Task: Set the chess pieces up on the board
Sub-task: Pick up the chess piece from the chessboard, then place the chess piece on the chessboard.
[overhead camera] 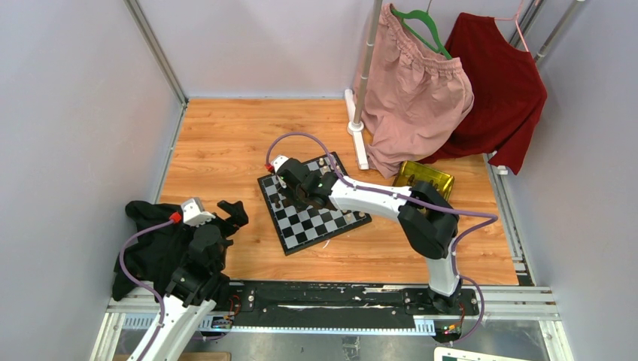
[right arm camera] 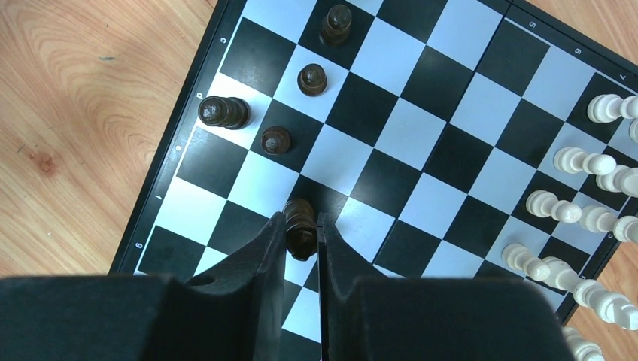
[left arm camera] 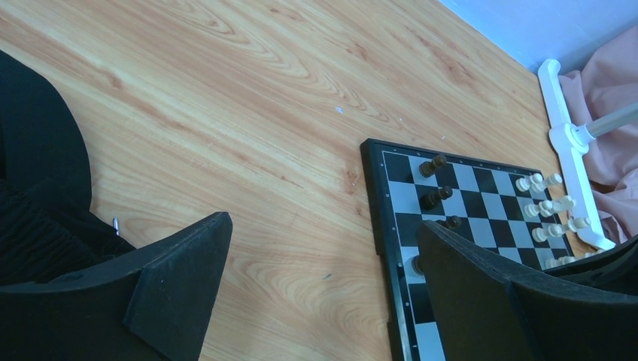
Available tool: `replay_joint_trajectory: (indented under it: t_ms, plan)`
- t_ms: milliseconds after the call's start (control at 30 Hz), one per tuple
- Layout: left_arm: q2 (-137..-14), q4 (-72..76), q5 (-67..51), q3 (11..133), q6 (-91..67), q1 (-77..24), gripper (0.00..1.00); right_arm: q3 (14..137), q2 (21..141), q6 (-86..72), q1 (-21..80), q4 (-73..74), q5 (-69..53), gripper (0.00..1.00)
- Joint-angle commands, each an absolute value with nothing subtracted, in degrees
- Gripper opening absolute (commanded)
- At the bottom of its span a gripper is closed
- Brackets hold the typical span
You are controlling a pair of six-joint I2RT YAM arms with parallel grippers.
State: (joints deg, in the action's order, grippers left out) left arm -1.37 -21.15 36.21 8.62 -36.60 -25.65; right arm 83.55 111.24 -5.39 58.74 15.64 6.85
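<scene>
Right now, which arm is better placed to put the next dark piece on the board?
Right. The right gripper is over the board, shut on a dark piece. The left gripper is open, beside the board, over the table.

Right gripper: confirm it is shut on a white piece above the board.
Not quite: the colour is wrong. The right gripper is shut on a dark piece, not a white one, above the board. The right wrist view shows it.
</scene>
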Motion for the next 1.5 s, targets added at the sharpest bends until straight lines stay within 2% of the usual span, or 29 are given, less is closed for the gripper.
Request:
replay_joint_trajectory:
  t_ms: [0,1467]
  plan:
    - [-0.5,-21.6,36.8,8.1,-36.6,-26.0,1.00,82.7,109.1,-6.1,59.4,16.9,6.1,0.00]
    - [1.8,-22.3,37.0,8.0,-36.8,-26.0,1.00,95.1,118.4,-3.3,64.1,19.7,4.9,0.00]
